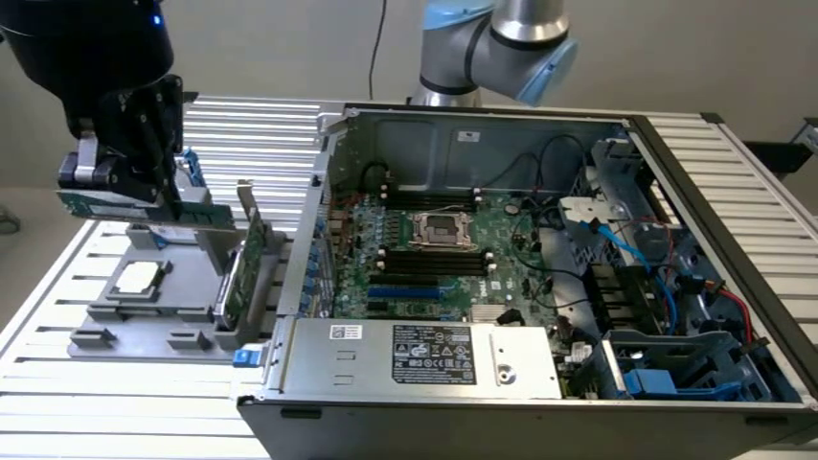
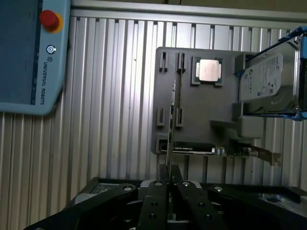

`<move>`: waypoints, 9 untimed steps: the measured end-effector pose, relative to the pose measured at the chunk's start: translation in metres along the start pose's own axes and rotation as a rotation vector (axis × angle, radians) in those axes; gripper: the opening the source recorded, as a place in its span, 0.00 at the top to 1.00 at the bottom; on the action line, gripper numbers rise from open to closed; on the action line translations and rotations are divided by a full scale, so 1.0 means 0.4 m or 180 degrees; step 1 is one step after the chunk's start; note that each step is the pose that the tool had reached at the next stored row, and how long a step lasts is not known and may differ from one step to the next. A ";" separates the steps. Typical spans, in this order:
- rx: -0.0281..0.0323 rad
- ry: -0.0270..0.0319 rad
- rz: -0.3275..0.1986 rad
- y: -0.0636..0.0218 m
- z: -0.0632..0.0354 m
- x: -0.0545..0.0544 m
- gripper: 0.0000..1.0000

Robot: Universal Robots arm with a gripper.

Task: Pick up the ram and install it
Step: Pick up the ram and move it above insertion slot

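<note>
**Ram pick-up stage.** Gripper (image 1: 128,187) pinched nearly shut on the ram (image 1: 96,202), which it holds above the grey tray (image 1: 153,316), apparently clear of the tray's holders. The pick-up looks complete. Installation is not yet done: the case (image 1: 511,125) stands beside the tray, and its black slots (image 1: 435,257) seem unfilled.

Ram (image 1: 90,203) in the gripper (image 2: 169,182) hangs clear above the fixture (image 1: 77,316). The upright card (image 1: 253,254) and case wall (image 1: 310,230) stand between it and the board (image 1: 511,273), which lies open from above.
</note>
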State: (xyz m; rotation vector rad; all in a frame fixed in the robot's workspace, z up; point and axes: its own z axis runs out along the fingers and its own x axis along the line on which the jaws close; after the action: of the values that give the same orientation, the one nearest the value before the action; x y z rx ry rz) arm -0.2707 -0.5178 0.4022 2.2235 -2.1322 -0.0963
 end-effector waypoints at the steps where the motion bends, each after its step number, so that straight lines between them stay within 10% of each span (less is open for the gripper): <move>1: 0.0000 0.0000 0.0000 -0.011 -0.002 0.000 0.86; 9: 0.0002 0.0002 0.0000 -0.086 -0.009 -0.023 0.86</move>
State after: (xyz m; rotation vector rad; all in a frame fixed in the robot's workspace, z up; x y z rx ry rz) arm -0.2364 -0.5071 0.4030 2.2235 -2.1322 -0.0947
